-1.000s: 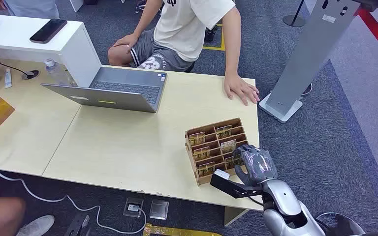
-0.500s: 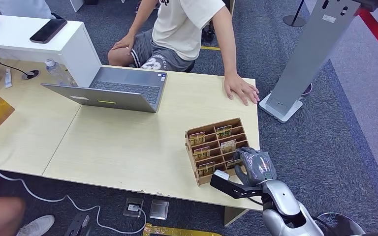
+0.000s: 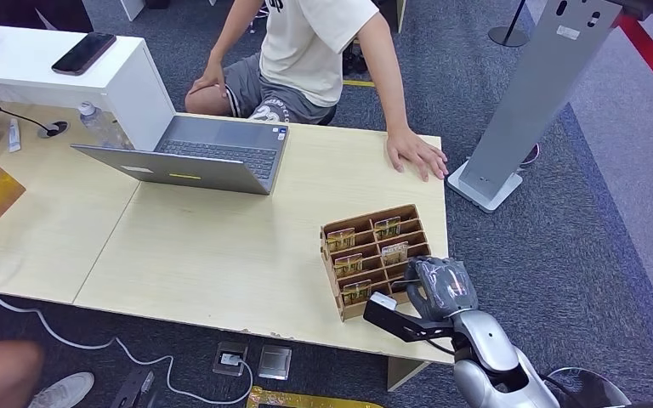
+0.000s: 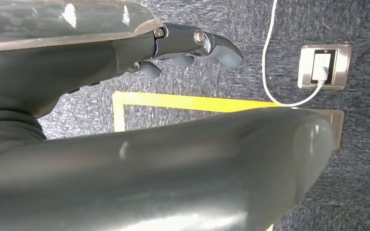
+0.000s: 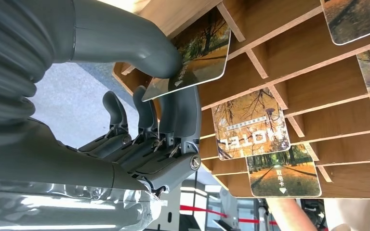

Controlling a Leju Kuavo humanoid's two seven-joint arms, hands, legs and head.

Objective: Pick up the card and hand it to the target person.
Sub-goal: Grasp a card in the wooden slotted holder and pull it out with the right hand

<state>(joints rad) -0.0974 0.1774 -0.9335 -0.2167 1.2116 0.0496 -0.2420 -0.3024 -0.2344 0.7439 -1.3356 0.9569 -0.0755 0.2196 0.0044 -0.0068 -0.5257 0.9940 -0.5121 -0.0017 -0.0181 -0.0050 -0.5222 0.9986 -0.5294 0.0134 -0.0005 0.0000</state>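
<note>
Pale wood-topped table spans the head view, over dark grey carpet. Person in white T-shirt and grey shorts sits at the far side, one hand flat on the tabletop near the far right corner. Tall grey metal stand on the carpet just right of the table. White box-shaped riser at far left carries a black phone. Open grey laptop beside it. Brown wooden slotted card rack stands near the table's near right edge, several autumn-print cards in its compartments.

Right hand, grey with dark fingers, is pressed against the rack's right end. Right wrist view: thumb and a finger pinch the glossy autumn-tree card at its lower corner; card sits in a rack slot, partly pulled out from it, tilted. Other fingers curl alongside, holding nothing. Neighbouring cards sit in adjacent slots.

Left hand in left wrist view hangs over carpet, fingers apart and loosely bent, nothing in them. Yellow floor tape and a silver floor socket with white cable beneath it.
</note>
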